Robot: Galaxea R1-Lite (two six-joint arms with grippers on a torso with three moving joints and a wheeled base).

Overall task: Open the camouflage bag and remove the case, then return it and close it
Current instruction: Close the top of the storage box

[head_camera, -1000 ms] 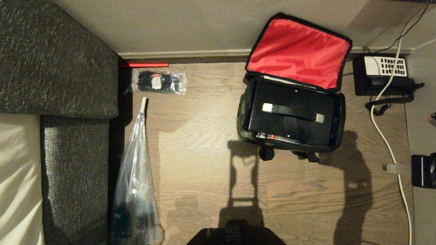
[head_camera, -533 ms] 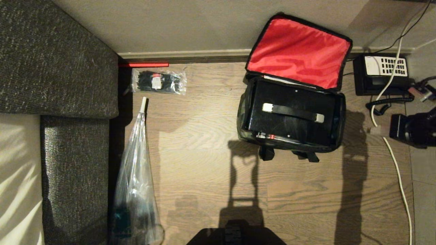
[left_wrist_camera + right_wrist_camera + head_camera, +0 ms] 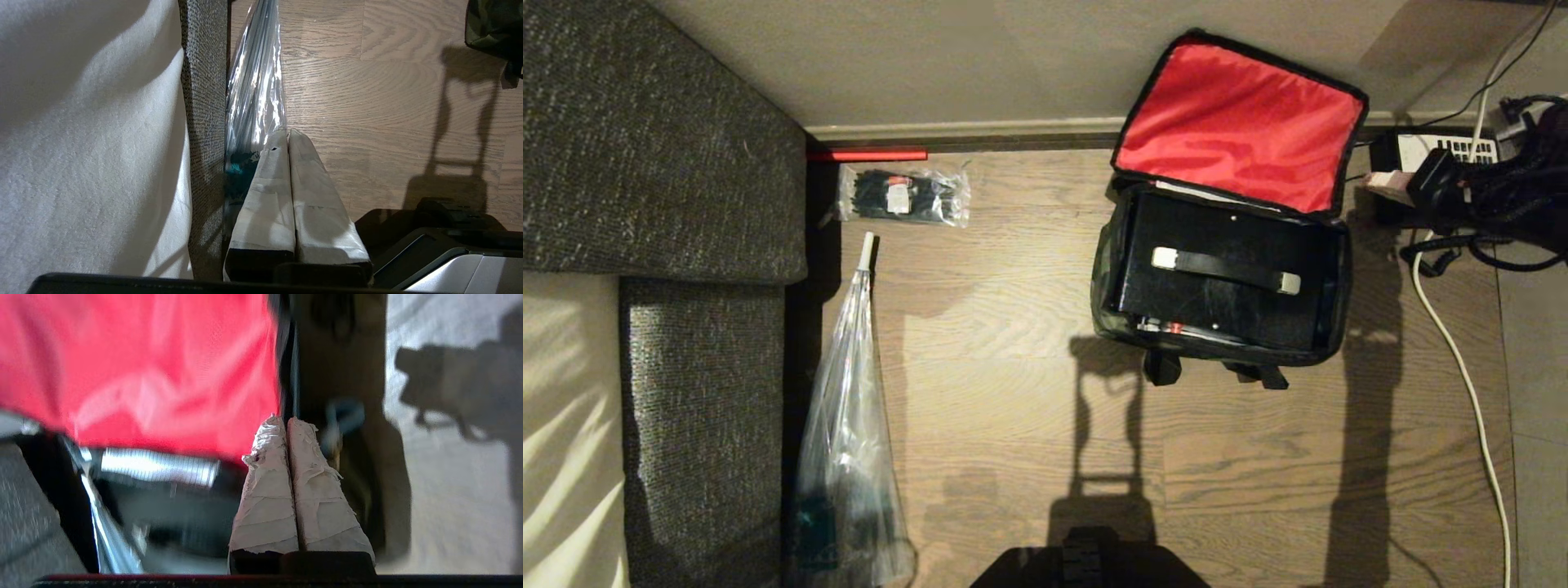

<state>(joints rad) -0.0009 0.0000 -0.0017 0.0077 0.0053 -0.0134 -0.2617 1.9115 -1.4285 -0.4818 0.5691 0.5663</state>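
Right gripper (image 3: 1380, 181), fingers pressed together and empty, beside the open camouflage bag's (image 3: 1103, 269) red lid.
The case (image 3: 1217, 273) sits inside the bag on the floor; closing looks next, needing the lid flipped forward.

The camouflage bag (image 3: 1099, 269) is showing green-tan-black fabric, its lid (image 3: 1237, 122) lined bright red. Inside it, the case (image 3: 1217, 278) is showing black. Beside the bag, a black telephone (image 3: 1437, 151) is showing a white keypad.
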